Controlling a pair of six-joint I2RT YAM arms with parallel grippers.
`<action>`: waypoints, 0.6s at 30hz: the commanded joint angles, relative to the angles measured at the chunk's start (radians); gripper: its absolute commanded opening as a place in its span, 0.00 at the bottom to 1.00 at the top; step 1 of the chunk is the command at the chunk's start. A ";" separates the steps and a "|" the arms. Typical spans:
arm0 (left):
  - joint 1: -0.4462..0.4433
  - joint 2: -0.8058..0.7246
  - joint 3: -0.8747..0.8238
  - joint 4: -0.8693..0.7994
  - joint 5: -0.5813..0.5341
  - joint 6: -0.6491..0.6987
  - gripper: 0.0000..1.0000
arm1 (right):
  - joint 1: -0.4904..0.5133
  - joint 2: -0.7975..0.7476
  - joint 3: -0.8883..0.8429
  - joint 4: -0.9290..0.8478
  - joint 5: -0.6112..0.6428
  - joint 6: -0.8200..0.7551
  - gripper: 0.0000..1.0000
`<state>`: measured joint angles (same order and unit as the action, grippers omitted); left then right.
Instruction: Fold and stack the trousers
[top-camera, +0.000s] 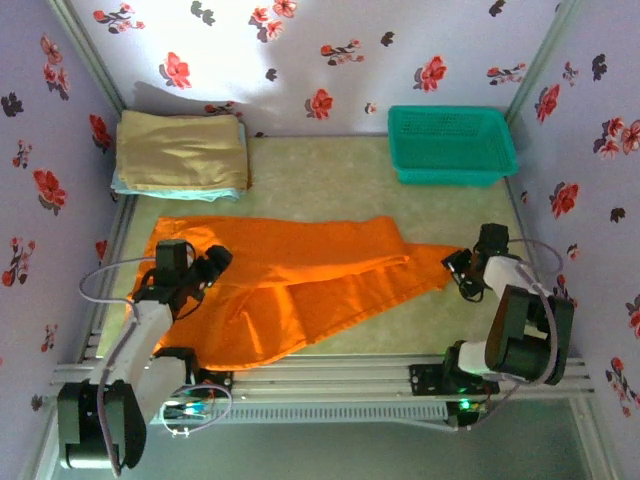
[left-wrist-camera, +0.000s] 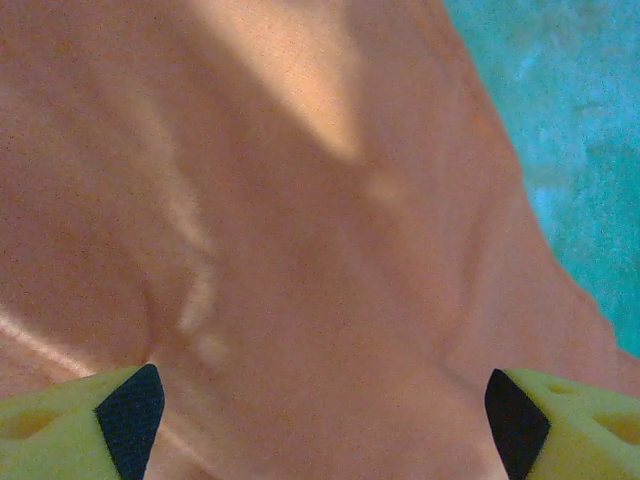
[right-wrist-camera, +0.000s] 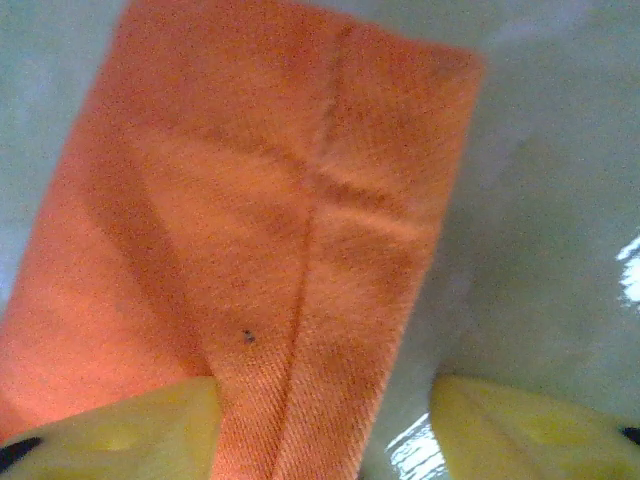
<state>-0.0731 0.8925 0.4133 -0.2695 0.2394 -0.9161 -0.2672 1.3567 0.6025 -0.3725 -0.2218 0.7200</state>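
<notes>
The bright orange trousers (top-camera: 300, 275) lie spread across the middle of the table, one leg folded slanting over the other. My left gripper (top-camera: 215, 262) hovers over their left part. In the left wrist view it (left-wrist-camera: 320, 405) stands wide open, with smooth orange cloth (left-wrist-camera: 300, 250) below and nothing between its fingers. My right gripper (top-camera: 460, 268) is at the right-hand leg end. In the right wrist view it (right-wrist-camera: 325, 405) is open just above that leg end (right-wrist-camera: 270, 230). The left finger (right-wrist-camera: 150, 430) overlaps the cloth and the right finger (right-wrist-camera: 520, 425) is over bare table.
A folded tan cloth (top-camera: 180, 148) on a light blue one sits at the back left. A teal plastic basket (top-camera: 452, 145) stands at the back right. Flowered walls close in three sides, and a metal rail (top-camera: 330, 375) runs along the near edge.
</notes>
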 joint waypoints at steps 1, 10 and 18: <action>0.001 -0.044 -0.001 -0.036 0.009 0.025 0.88 | -0.012 0.060 0.021 0.118 -0.028 0.008 0.45; 0.003 -0.011 0.013 -0.016 0.020 0.053 0.89 | -0.012 0.054 0.092 0.118 -0.005 -0.031 0.00; 0.004 0.041 0.020 0.017 0.026 0.063 0.89 | 0.084 -0.058 0.247 0.034 -0.005 -0.041 0.00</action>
<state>-0.0731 0.9150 0.4114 -0.2661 0.2459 -0.8825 -0.2291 1.3460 0.7395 -0.3355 -0.2462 0.7063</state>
